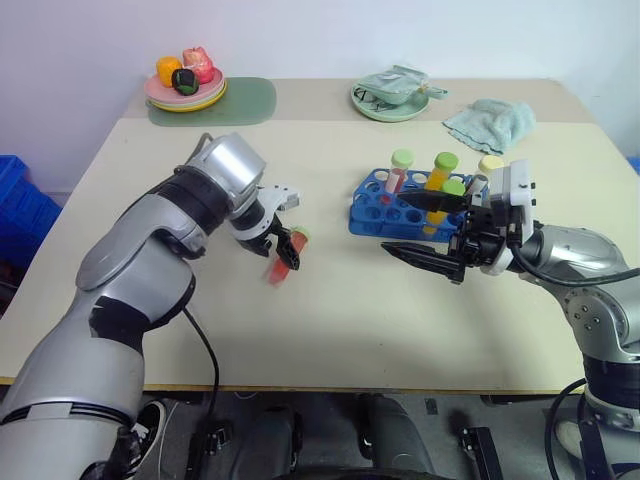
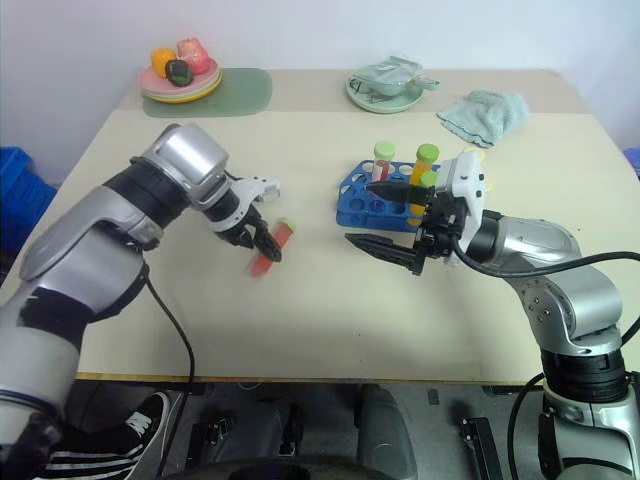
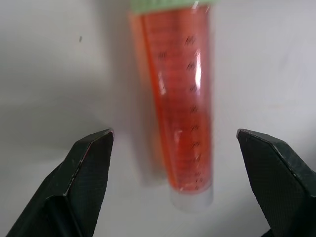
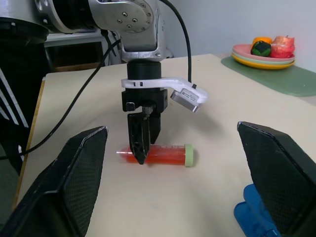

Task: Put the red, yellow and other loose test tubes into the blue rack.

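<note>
A: On the table (image 1: 330,330), left of the rack (image 1: 372,203), we have the red tube (image 4: 158,155) lying flat on its side, its light green cap (image 4: 188,155) turned toward the rack.

B: Agreed. Our left gripper (image 4: 142,140) points down over it. In the left wrist view the tube (image 3: 177,103) lies between the two fingers (image 3: 89,168), with table showing on either side of it. So the jaws straddle it, partly spread, and do not touch it.

A: From the right wrist view the fingertips sit at the end of the tube away from the cap, close to the tabletop.

B: And the rack?

A: Blue, well apart from the red tube. We see capped tubes standing in it: a yellow-orange one (image 1: 438,178) with a green cap, a pinkish one (image 1: 398,172) with a light green cap, and another green cap (image 1: 453,187) just behind our right gripper (image 1: 425,232).

B: That gripper hangs level at the rack's near side, its fingers (image 1: 420,260) spread wide, with nothing between them.

A: Farther back we see a plate of fruit (image 1: 185,88) on a green mat (image 1: 215,103), a second plate (image 1: 385,100), and a cloth (image 1: 490,122).
</note>
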Robot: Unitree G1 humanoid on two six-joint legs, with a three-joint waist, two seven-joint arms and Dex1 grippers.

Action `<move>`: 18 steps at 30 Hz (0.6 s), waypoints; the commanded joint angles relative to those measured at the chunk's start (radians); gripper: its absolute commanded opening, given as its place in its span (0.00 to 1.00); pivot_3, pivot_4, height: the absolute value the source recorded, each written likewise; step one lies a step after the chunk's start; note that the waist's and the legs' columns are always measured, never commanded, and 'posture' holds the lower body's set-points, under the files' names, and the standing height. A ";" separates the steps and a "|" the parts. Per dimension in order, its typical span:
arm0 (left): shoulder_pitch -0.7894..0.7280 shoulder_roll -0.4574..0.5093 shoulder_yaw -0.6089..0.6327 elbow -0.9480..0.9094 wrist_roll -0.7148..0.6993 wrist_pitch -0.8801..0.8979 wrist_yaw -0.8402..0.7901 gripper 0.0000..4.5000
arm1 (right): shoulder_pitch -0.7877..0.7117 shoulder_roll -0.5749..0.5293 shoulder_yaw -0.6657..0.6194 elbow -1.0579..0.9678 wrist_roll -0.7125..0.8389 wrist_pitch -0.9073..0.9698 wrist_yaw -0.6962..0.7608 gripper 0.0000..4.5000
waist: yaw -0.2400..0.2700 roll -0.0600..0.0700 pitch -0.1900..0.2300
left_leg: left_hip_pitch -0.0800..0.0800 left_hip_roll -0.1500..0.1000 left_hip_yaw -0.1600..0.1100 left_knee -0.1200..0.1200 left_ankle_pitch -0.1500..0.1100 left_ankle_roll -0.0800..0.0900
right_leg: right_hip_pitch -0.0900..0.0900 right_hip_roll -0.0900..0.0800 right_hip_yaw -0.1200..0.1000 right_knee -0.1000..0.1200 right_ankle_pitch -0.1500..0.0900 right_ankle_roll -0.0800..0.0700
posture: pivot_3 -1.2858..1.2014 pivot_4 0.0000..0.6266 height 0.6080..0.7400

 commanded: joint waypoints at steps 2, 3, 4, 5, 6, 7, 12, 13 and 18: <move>-0.011 -0.019 0.054 0.012 0.035 -0.010 -0.003 0.41 | 0.001 0.001 -0.018 -0.041 0.024 -0.001 -0.008 1.00 | 0.000 0.000 0.000 | 0.000 0.000 0.000 0.000 0.000 0.000 | 0.000 0.000 0.000 0.000 0.000 0.000 | 0.52 0.24 1.00; -0.012 -0.025 0.060 0.016 0.040 -0.010 -0.002 0.30 | 0.002 0.001 -0.019 -0.043 0.024 -0.001 -0.010 1.00 | 0.000 0.000 0.000 | 0.000 0.000 0.000 0.000 0.000 0.000 | 0.000 0.000 0.000 0.000 0.000 0.000 | 0.52 0.24 1.00; -0.013 -0.029 0.063 0.019 0.046 -0.010 0.000 0.30 | 0.004 0.001 -0.019 -0.044 0.024 -0.001 -0.012 1.00 | 0.000 0.000 0.000 | 0.000 0.000 0.000 0.000 0.000 0.000 | 0.000 0.000 0.000 0.000 0.000 0.000 | 0.52 0.24 1.00; -0.014 -0.033 0.067 0.022 0.050 -0.009 -0.001 0.30 | 0.004 0.001 -0.019 -0.043 0.022 -0.001 -0.015 1.00 | 0.000 0.000 0.000 | 0.000 0.000 0.000 0.000 0.000 0.000 | 0.000 0.000 0.000 0.000 0.000 0.000 | 0.52 0.24 1.00; -0.014 -0.035 0.070 0.023 0.054 -0.009 -0.001 0.30 | 0.004 0.001 -0.018 -0.041 0.020 -0.002 -0.017 1.00 | 0.000 0.000 0.000 | 0.000 0.000 0.000 0.000 0.000 0.000 | 0.000 0.000 0.000 0.000 0.000 0.000 | 0.52 0.24 1.00; -0.012 -0.036 0.072 0.025 0.058 -0.010 -0.001 0.30 | 0.004 0.000 -0.018 -0.041 0.018 -0.004 -0.018 1.00 | 0.000 0.000 0.000 | 0.000 0.000 0.000 0.000 0.000 0.000 | 0.000 0.000 0.000 0.000 0.000 0.000 | 0.52 0.24 1.00; -0.003 -0.039 0.075 0.027 0.075 -0.015 -0.010 0.30 | 0.004 -0.001 -0.017 -0.045 0.023 -0.001 -0.023 1.00 | 0.000 0.000 0.000 | 0.000 0.000 0.000 0.000 0.000 0.000 | 0.000 0.000 0.000 0.000 0.000 0.000 | 0.52 0.24 1.00; -0.002 -0.040 0.077 0.027 0.077 -0.015 -0.009 0.30 | 0.003 -0.002 -0.017 -0.045 0.022 -0.002 -0.022 1.00 | 0.000 0.000 0.000 | 0.000 0.000 0.000 0.000 0.000 0.000 | 0.000 0.000 0.000 0.000 0.000 0.000 | 0.52 0.24 1.00; 0.005 -0.044 0.092 0.023 0.081 -0.011 -0.010 0.17 | -0.003 0.002 -0.017 -0.041 0.024 0.000 -0.030 1.00 | 0.001 0.000 0.000 | 0.000 0.000 0.000 0.000 0.000 0.000 | 0.000 0.000 0.000 0.000 0.000 0.000 | 0.52 0.24 1.00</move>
